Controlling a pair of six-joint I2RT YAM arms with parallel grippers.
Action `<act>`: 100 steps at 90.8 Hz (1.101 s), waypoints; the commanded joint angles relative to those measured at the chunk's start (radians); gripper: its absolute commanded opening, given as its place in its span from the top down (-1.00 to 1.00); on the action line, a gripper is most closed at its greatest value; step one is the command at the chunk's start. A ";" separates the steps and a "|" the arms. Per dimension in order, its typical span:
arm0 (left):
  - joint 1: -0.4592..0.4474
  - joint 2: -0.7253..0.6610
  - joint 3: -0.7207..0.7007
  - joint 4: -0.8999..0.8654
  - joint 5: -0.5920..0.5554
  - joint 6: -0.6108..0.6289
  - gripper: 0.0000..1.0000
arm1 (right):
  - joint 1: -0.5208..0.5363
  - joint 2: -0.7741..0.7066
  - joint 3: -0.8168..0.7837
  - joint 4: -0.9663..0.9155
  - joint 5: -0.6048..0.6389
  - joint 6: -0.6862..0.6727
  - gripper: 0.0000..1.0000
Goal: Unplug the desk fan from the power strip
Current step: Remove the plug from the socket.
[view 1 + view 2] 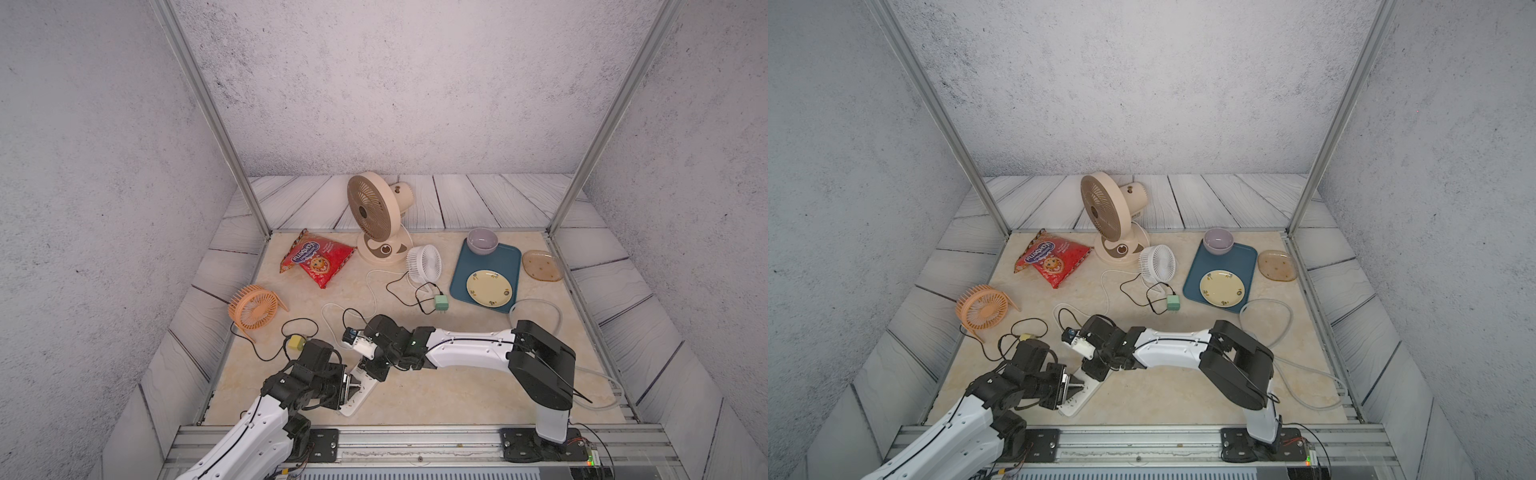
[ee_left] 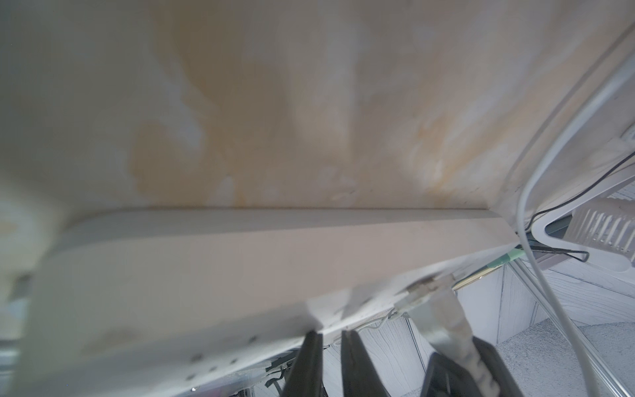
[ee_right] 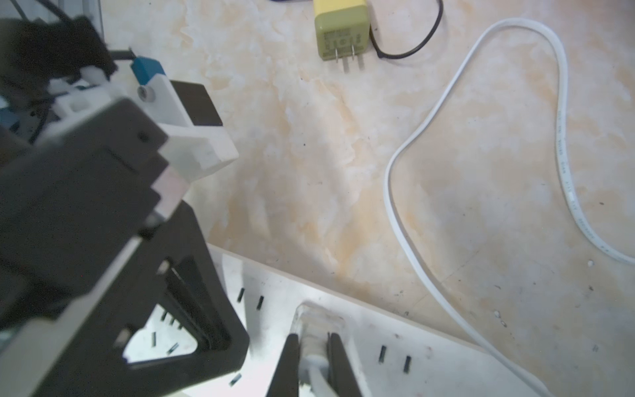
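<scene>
The right gripper (image 3: 314, 338) pinches the plug (image 3: 318, 319) in the power strip (image 3: 446, 364). Beside it, the left gripper (image 1: 357, 388), slightly open, presses the strip.

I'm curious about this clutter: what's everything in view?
beige fan: one, beige, back centre.
white fan: one, white, beside it.
orange fan: one, orange, left.
snack bag: one, red, back left.
tray: one, blue, right.
bowl: one, lilac, tray's far corner.
plate: one, yellow, on tray.
glass dish: one, amber, right of tray.
green adapter: one, green, mid-table.
yellow adapter: one, yellow, near orange fan.
cables: several, black, white, mid-table.
power strip: one, white, front.
plug: one, whitish, on strip.
left end effector: one, black, slightly open, on strip.
right end effector: one, black, shut on plug.
</scene>
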 commanded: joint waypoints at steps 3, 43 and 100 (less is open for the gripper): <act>0.007 -0.015 -0.093 -0.306 -0.112 -0.043 0.64 | 0.000 -0.093 0.051 0.057 -0.053 -0.031 1.00; 0.011 0.085 -0.067 -0.289 -0.132 -0.073 0.65 | -0.019 -0.117 0.018 0.058 -0.040 -0.012 1.00; 0.015 0.067 -0.058 -0.354 -0.152 -0.098 0.69 | -0.013 -0.149 0.059 -0.017 -0.003 -0.037 1.00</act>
